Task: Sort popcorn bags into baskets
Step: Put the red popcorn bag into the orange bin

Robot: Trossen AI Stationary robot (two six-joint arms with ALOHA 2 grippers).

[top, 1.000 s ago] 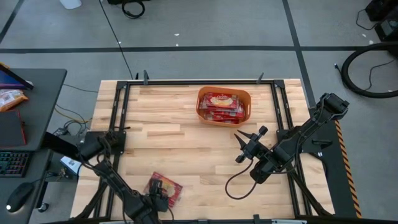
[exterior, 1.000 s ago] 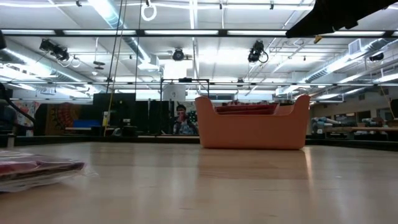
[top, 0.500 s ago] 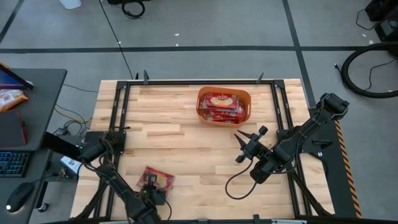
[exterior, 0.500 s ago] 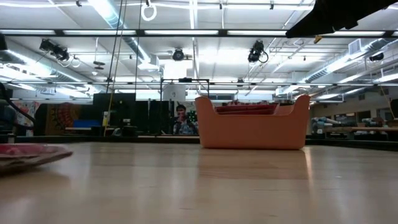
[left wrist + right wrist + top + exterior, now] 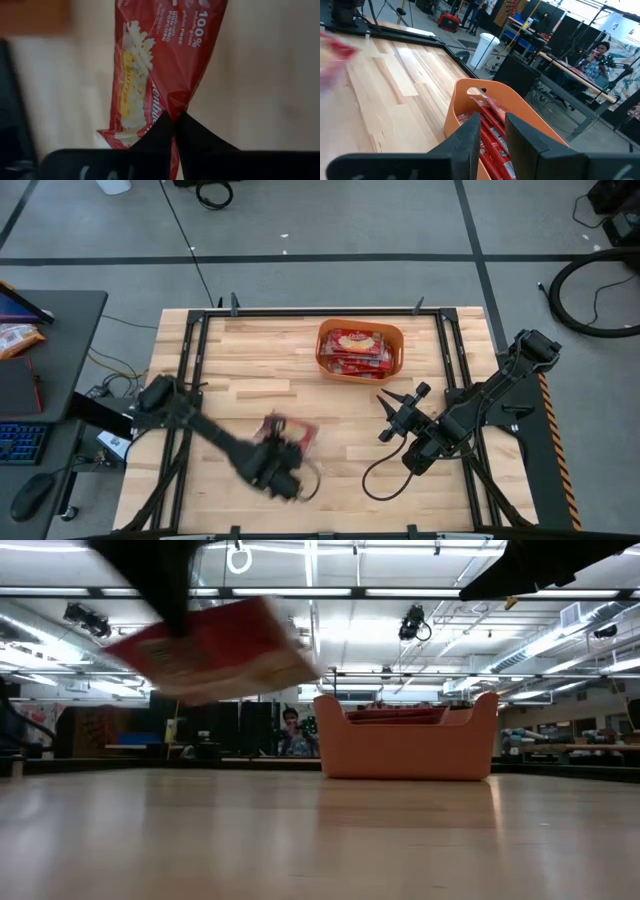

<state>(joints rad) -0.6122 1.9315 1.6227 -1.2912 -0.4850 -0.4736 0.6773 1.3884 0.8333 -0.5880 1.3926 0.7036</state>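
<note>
At the left of the table [image 5: 230, 370] the left arm reaches in over the wood, and the left gripper [image 5: 175, 122] is pinched tight on one edge of a popcorn bag [image 5: 288, 432]. The wrist view shows the film puckered where the two fingertips meet on it. The low view shows this bag [image 5: 215, 648] clear of the tabletop and tilted, hanging in the air to the left of the basket.

Toward the middle and far edge sits the orange basket [image 5: 396, 340], with several more red popcorn bags lying flat inside it. The carried bag is near it but not yet over it.

The step in hand looks like the carry to the basket. Since the grip is on an edge only, the bag will likely swing and droop, so a steady path matters — a jerk could slip the film out of the fingertips. The bag should pass above the flared rim with room to spare, and I would let go only once most of it hangs over the opening, low enough that it settles flat on the pile instead of catching on the wall.

On the right, the right gripper [image 5: 400, 415] waits above the table just this side of the basket, its fingers parted — holding nothing, and clear of the likely path
</note>
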